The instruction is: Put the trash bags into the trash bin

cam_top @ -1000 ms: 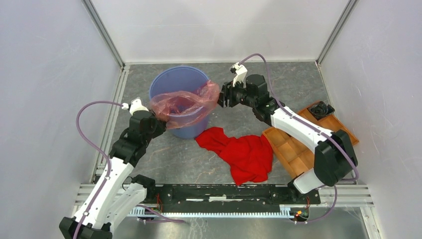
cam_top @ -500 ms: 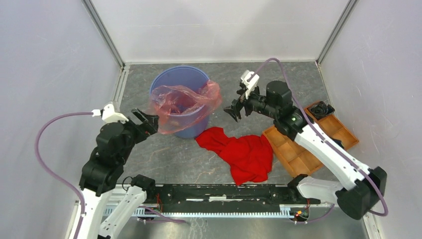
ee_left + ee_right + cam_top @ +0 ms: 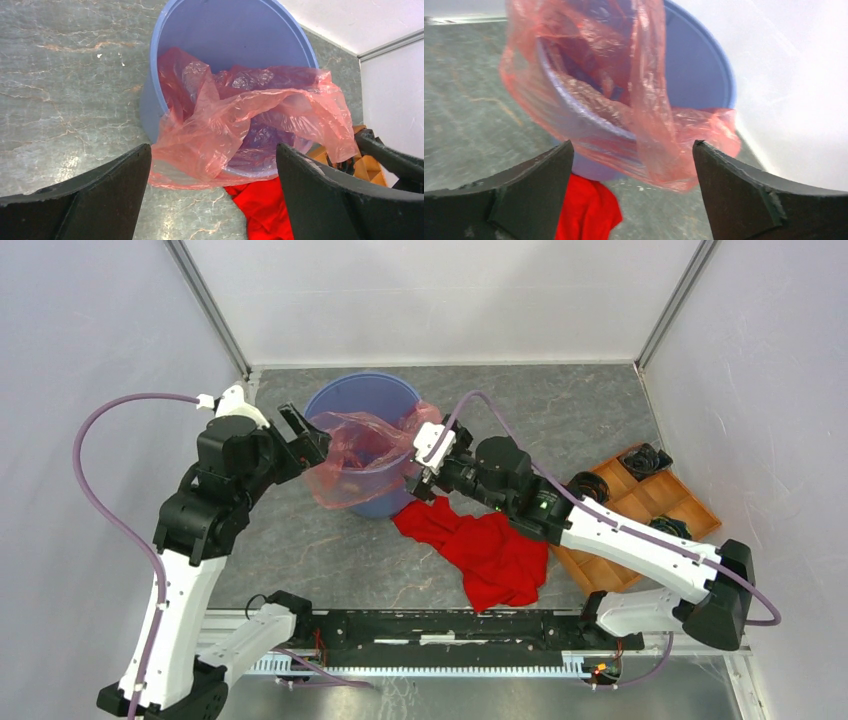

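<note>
The blue trash bin stands at the back middle of the table. A translucent red-orange trash bag is draped over its near rim, part inside and part hanging down the outer wall. My left gripper is open just left of the bin, at the bag's edge, holding nothing. In the left wrist view the bag and bin lie beyond the open gripper. My right gripper is open at the bin's near right side. Its own view has the bag over the bin, past the empty gripper.
An opaque red cloth lies crumpled on the table just in front of the bin. An orange-brown compartment tray with black items in it sits at the right. White walls enclose the table on three sides.
Both grippers have opened and let go of the bag. The left gripper rose to the bin's left side. The right gripper swung from the bin's right to its near right.
</note>
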`<state>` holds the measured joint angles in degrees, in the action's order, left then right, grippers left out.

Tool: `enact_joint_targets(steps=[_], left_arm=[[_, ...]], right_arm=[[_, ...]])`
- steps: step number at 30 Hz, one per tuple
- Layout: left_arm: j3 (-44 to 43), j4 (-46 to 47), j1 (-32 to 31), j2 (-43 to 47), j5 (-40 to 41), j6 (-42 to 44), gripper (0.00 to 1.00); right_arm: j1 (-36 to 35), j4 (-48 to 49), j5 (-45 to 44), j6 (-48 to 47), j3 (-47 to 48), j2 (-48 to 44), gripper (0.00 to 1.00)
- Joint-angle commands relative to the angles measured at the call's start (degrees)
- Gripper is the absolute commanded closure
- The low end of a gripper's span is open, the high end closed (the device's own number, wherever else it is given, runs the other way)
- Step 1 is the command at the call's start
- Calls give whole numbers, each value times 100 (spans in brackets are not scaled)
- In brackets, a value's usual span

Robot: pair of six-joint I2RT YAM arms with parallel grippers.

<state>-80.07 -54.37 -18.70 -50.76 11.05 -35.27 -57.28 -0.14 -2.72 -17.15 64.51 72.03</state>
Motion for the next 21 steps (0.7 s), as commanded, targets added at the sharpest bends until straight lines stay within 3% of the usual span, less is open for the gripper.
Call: enact_joint_targets(steps=[1,7,11,17,21], left_arm=[[-77,-101,24,178,47,366,0],[476,50,24,365,222,455,3],[716,173,24,204,397,533,12],[672,514,33,-93,485,766,27],[637,676,59,-260,397,843,32]], right_arm=[[-143,654,-1523,-616,230,134,12],[-142,779,-1584,-591,605,495,39],[-74,814,-1706,-440,883,766,61],[501,612,-688,359,1485,1144,99],[1024,439,138,877,1922,1461,100]])
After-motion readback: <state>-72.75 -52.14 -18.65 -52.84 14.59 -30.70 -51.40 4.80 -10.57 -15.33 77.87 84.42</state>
